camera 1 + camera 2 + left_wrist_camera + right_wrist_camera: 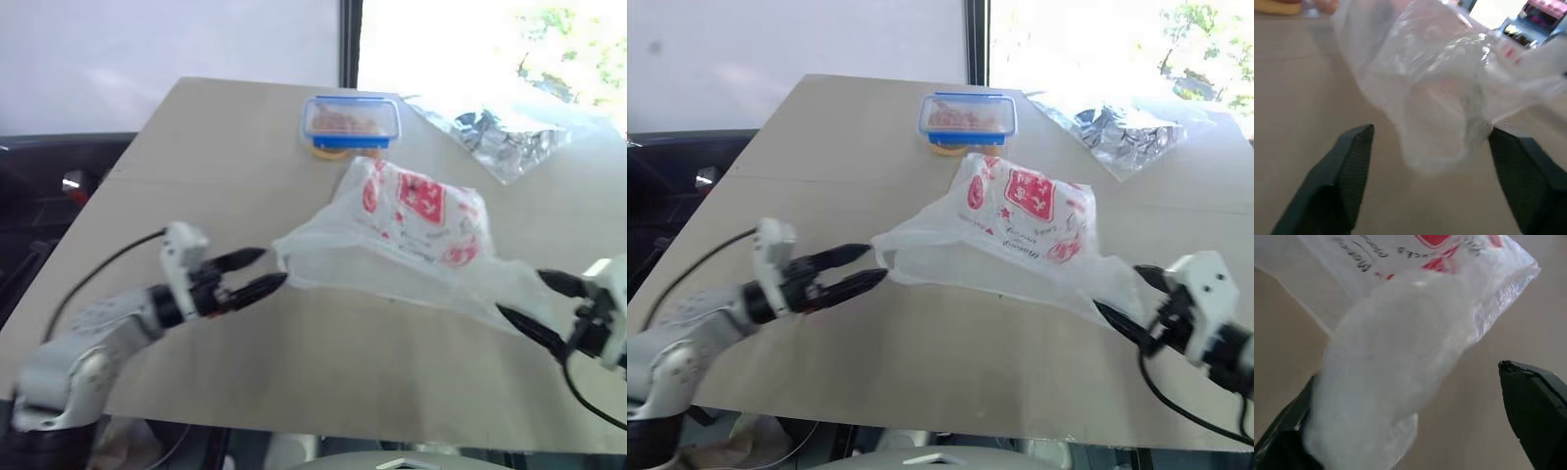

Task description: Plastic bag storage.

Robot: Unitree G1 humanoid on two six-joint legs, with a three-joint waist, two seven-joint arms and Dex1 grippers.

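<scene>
The plastic bag (pixel 402 230), thin translucent white with red prints, lies crumpled and stretched across the middle of the table (pixel 196 147). At the bag's left end, my left gripper (pixel 269 269) is open. In the left wrist view the bag's tip (pixel 1435 93) lies between the wide-apart fingers (pixel 1352 161). My right gripper (pixel 524 294) is open at the bag's right end. In the right wrist view that end of the bag (pixel 1391 357) drapes over one finger, while the other finger (pixel 1533 401) stands well clear of it.
A blue-lidded food box (pixel 350 120) sits on a yellow disc at the far side of the table. A clear shiny wrapper (pixel 500 137) lies at the far right. The table's front edge runs well below both grippers.
</scene>
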